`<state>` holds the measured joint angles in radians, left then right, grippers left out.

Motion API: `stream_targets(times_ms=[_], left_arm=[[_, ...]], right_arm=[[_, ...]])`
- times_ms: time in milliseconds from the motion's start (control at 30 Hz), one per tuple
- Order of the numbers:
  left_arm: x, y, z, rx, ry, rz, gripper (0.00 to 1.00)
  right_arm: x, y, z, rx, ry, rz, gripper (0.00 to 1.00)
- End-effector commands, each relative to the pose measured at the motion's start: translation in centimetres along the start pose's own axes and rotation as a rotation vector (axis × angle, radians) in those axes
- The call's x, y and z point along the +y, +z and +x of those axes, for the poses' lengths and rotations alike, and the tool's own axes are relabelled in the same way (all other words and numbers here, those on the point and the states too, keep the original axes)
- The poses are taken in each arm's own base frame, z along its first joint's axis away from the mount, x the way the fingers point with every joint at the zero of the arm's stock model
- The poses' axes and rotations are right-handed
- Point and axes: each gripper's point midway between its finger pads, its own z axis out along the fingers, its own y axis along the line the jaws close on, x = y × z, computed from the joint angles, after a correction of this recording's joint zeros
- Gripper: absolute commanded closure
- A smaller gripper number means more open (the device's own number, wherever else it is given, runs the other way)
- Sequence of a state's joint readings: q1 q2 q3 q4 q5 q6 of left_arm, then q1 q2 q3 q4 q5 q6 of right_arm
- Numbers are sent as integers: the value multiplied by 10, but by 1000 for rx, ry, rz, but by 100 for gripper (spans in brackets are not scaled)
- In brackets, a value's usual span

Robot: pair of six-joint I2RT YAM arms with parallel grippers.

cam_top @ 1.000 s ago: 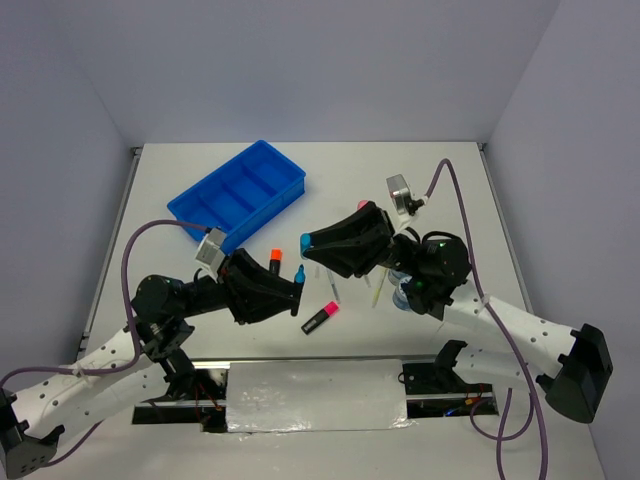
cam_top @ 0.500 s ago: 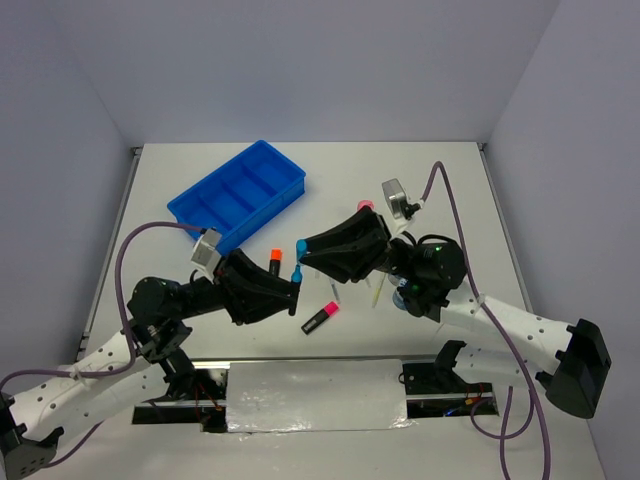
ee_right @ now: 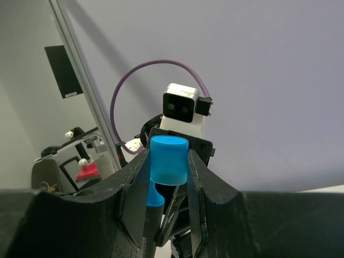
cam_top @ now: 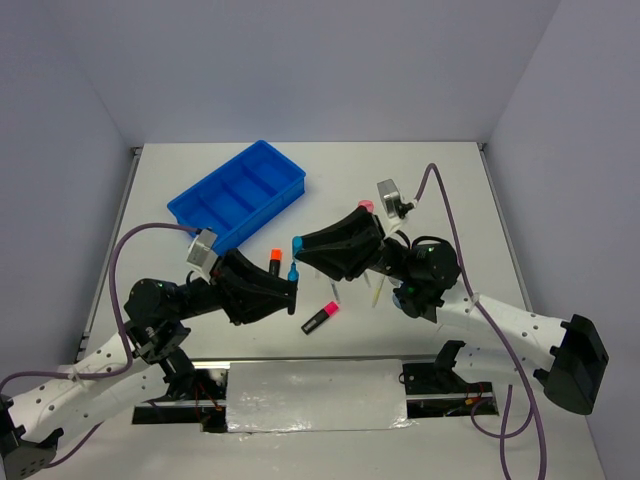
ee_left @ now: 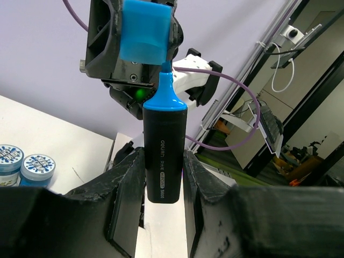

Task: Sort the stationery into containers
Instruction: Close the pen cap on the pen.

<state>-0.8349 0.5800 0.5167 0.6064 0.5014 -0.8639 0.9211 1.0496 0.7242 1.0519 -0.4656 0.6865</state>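
My left gripper [ee_left: 164, 185] is shut on the black body of an uncapped highlighter [ee_left: 164, 153]. Its blue tip [ee_left: 165, 91] points up at a blue cap [ee_left: 146, 31]. My right gripper [ee_right: 167, 166] is shut on that cap [ee_right: 169, 159], which sits right at the tip's end. From above, the two grippers meet in mid-air over the table's middle, the cap [cam_top: 297, 243] just above the highlighter [cam_top: 293, 285]. An orange-capped highlighter [cam_top: 274, 260] and a pink-capped one [cam_top: 320, 318] lie on the table. The blue tray [cam_top: 238, 195] stands at the back left.
A thin yellow pen [cam_top: 375, 290] and a grey pen [cam_top: 331, 291] lie under the right arm. Two blue-white jars [ee_left: 24, 161] sit on the table near the right arm's base. A pink-capped bottle [cam_top: 365, 206] peeks out behind the right gripper.
Both grippers have drifted slightly left together, the cap staying just above the highlighter's tip. Neither grip has changed.
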Motion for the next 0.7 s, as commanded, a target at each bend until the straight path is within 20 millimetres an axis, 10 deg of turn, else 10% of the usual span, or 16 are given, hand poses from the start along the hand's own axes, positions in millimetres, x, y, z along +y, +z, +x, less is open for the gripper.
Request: stream_targets(times_ms=[0, 667], left_arm=[[-7, 1, -9, -41, 46, 33, 100], [-6, 4, -16, -53, 62, 18, 100]], right_arm=[[7, 4, -14, -59, -35, -19, 85], [7, -4, -7, -68, -20, -25, 85]])
